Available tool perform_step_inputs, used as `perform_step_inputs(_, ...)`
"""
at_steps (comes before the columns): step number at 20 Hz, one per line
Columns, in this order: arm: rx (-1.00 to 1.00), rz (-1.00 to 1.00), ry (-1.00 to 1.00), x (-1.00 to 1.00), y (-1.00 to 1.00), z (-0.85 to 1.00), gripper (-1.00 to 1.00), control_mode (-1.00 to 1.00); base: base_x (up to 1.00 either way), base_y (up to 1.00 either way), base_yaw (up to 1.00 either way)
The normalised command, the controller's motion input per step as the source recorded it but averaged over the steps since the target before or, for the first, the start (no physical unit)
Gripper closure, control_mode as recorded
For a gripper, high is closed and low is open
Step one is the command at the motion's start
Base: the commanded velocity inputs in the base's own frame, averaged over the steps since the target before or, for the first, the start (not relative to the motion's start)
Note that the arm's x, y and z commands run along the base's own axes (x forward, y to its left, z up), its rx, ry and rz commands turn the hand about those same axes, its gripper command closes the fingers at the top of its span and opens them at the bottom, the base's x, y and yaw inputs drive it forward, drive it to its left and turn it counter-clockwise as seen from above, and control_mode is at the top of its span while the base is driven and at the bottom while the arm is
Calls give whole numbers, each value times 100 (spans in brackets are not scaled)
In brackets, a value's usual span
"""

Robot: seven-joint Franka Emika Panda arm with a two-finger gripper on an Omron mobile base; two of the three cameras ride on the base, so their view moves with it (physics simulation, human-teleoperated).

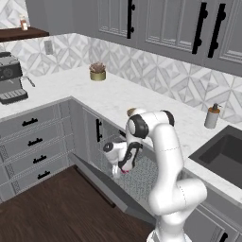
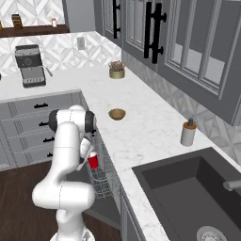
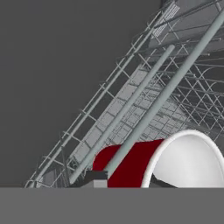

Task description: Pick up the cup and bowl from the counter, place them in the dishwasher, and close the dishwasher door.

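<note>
The gripper [image 2: 90,157] is clenched on the cup [image 2: 93,161], holding the red cup low over the grey wire rack [image 2: 101,176] of the open dishwasher [image 1: 137,177]. In the hand view the cup [image 3: 164,162] lies tilted against the rack's wires, its white rim and inside turned toward the camera. The dishwasher door [image 1: 101,182] hangs dropped down, sloping out from the cabinet front over the dark wood floor [image 1: 52,212]. The bowl [image 2: 116,114] sits on the worktop [image 2: 146,127], near its front edge above the dishwasher and well apart from the cup. Farther back stands a small potted plant [image 2: 116,70]; a soap dispenser [image 2: 188,132] stands by the sink [image 2: 188,188].
</note>
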Motion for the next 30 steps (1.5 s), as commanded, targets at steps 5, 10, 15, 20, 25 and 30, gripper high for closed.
perform_step_inputs(5, 0, 2, -1, 6, 0, 0, -100, -100, 0, 0, 0)
perform_step_inputs(10, 0, 1, 0, -13, 6, 41, -100, -100, 0, 0, 0)
perform_step_inputs(15, 0, 0, -8, -57, 29, 96, -100, -100, 0, 0, 0)
perform_step_inputs(20, 0, 0, -7, -55, 26, 100, -100, -100, 0, 0, 0)
perform_step_inputs(25, 0, 0, -1, -5, 4, 100, -100, -100, 0, 0, 0)
perform_step_inputs(30, 0, 0, 0, 0, 0, 100, -100, -100, 0, 0, 0)
